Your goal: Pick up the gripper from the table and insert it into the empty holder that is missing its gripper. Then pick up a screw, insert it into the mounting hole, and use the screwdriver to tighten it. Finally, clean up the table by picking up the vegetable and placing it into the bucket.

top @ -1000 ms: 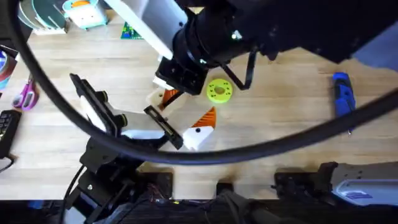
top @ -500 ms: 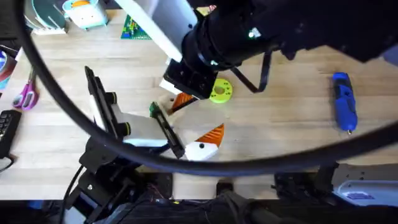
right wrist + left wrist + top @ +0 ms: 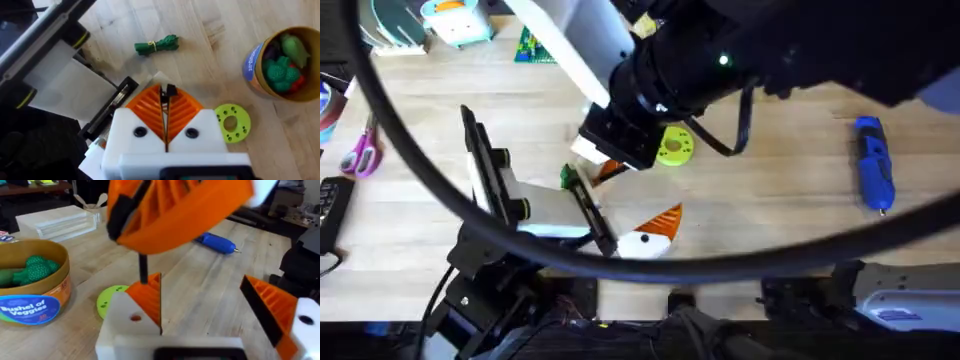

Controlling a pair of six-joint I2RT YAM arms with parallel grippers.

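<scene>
Here the right gripper (image 3: 166, 116) is pinched, apparently on a thin dark screw, hovering beside the left gripper (image 3: 205, 310), whose fingers stand apart. The vegetable (image 3: 156, 45), long axis sideways, lies upper centre; the bucket (image 3: 280, 62) far right, the green disc (image 3: 232, 121) between.

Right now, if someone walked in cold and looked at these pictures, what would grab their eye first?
Probably the right end effector, its orange ribbed pads pressed together on a thin dark piece, directly above the left arm's white mount. Next, the yellow-green disc on the table beside it, and the bright blue screwdriver lying alone toward the right side. The bucket of toy vegetables also stands out.
</scene>
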